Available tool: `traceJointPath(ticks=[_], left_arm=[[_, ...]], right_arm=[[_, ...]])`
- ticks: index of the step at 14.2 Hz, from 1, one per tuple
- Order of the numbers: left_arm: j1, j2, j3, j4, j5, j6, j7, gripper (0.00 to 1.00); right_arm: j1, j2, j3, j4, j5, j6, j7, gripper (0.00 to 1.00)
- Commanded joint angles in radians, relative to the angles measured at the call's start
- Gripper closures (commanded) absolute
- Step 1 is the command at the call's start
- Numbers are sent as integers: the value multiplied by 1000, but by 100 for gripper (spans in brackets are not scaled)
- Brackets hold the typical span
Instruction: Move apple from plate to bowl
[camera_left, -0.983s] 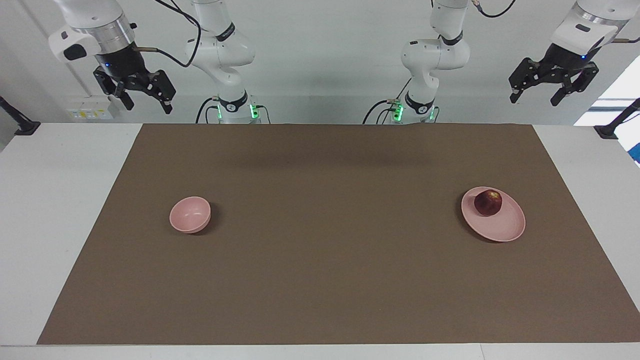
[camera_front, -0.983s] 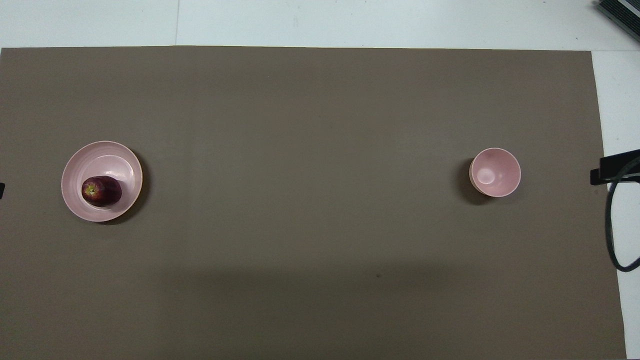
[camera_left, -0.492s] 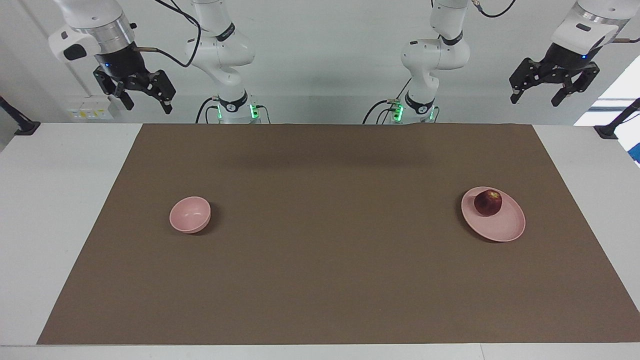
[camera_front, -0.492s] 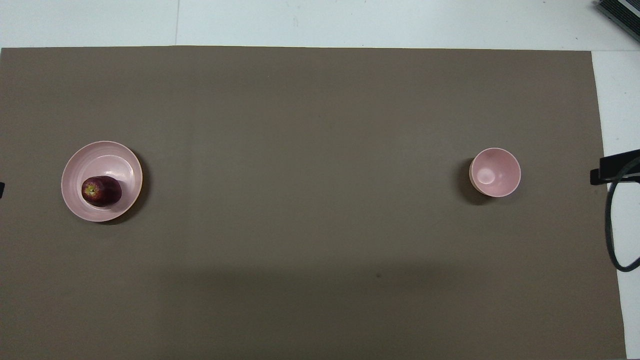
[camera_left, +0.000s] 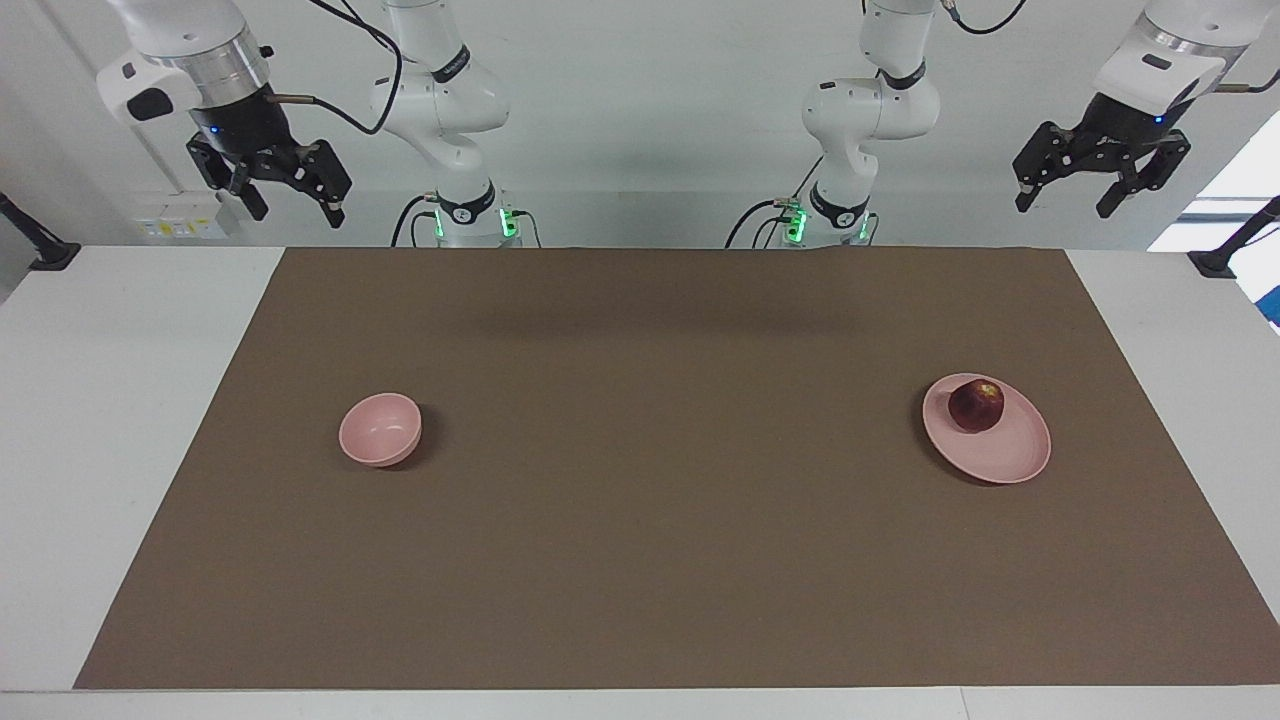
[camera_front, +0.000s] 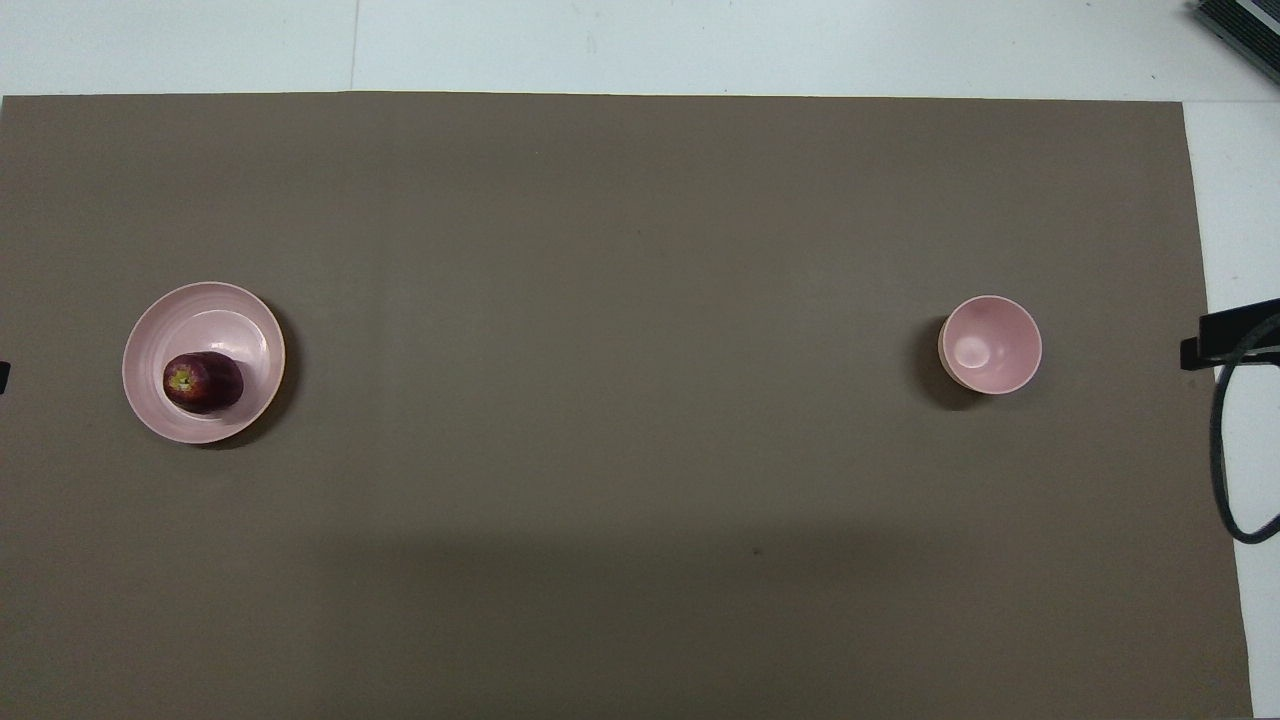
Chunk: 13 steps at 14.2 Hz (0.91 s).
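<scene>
The dark red apple (camera_left: 976, 404) (camera_front: 203, 382) lies on the pale pink plate (camera_left: 1005, 460) (camera_front: 160, 330) toward the left arm's end of the brown mat. The small pink bowl (camera_left: 380, 430) (camera_front: 990, 344) stands empty toward the right arm's end. My left gripper (camera_left: 1066, 198) is open and empty, raised high at the robots' end of the table, beside the mat's corner. My right gripper (camera_left: 296, 208) is open and empty, raised high at the other corner; that arm waits. Parts of both grippers show at the side edges of the overhead view.
A brown mat (camera_left: 640, 560) (camera_front: 620, 250) covers most of the white table (camera_left: 90, 400). The black part with a cable (camera_front: 1232, 340) over the table's edge at the right arm's end is my right gripper. Black mounts (camera_left: 1225, 255) (camera_left: 40, 250) stand at both ends.
My left gripper has shifted very slightly down. The apple, plate, bowl and right gripper have not moved.
</scene>
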Motion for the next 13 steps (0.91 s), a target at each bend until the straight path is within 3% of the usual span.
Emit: traceJointPath(ticks=[1, 13], left_arm=[[1, -59, -3, -81, 10, 50, 2, 0], [-2, -61, -3, -92, 4, 59, 3, 0]], right_arm=[[0, -8, -3, -9, 28, 4, 5, 0], [0, -8, -3, -9, 28, 4, 5, 0]])
